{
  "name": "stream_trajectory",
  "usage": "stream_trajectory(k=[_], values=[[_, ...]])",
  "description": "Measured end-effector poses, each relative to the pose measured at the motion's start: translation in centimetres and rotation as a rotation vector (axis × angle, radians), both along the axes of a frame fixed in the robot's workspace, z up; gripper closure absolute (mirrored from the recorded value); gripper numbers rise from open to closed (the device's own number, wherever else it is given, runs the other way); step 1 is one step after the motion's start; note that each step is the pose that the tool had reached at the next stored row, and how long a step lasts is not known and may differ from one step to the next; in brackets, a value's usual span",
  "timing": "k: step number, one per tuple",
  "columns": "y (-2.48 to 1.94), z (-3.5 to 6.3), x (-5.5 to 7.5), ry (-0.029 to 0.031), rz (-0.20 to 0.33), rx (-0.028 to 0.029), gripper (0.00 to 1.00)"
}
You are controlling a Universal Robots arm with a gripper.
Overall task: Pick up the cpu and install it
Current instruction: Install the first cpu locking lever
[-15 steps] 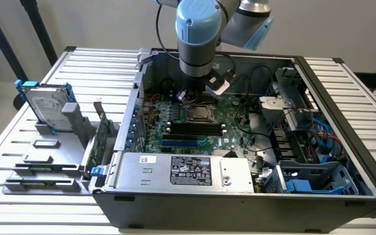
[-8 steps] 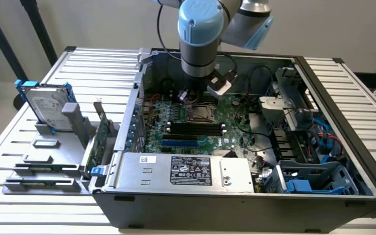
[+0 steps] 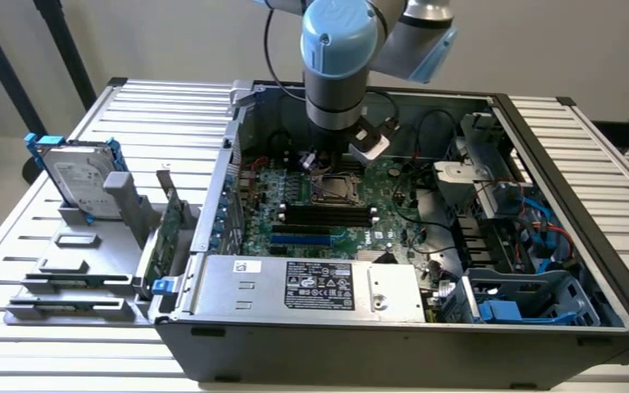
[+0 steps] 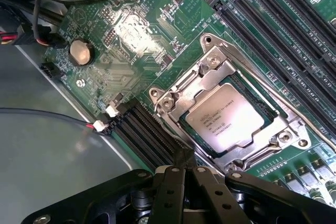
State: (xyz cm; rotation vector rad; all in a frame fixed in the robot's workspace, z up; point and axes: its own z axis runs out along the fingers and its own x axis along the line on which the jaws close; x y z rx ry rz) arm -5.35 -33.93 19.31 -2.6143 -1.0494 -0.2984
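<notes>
Gripper [image 4: 185, 170] clenched, black fingers [image 4: 176, 192] pressed together with nothing between them; the tips hang just above the edge of the socket [image 4: 181, 95], and contact with it cannot be judged. The cpu [image 4: 226, 123] lies flat inside the socket, square, plain silvery-grey metal top, framed by the bright steel bracket with screw heads at its corners. Small dark print covers the cpu top in several lines with a round mark; the words are too fine to read. In the exterior view the arm [image 3: 342, 57] reaches straight down into the open case [image 3: 402, 336], grey tube with pale blue joint caps, gripper [image 3: 317, 160] over the socket [image 3: 340, 187] near the middle of the green board [image 3: 396, 221]. Board surface is glossy green, densely populated; a round silver coin cell [image 4: 81, 52] sits away from the socket, long black memory slots [image 4: 278, 35] run alongside it, and more black slots [image 4: 144, 135] lie on its other side. The power supply [image 3: 314, 286], a dull metal box, carries a black label [image 3: 320, 284] with white print and certification marks, not legible, plus a small white sticker. On the exterior view's left, outside the case, a grey holder [image 3: 85, 270] on the slatted table [image 3: 30, 229] keeps a silver hard drive [image 3: 79, 180] with blue rails upright; its label text is unreadable. Blue plastic bays [image 3: 522, 299] sit in the case at the exterior view's right.
</notes>
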Motion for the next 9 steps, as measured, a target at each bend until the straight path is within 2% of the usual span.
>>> stream_trajectory(k=[9], values=[[0.0,0.0,0.29,-0.0001,0.0,-0.0004,0.89]])
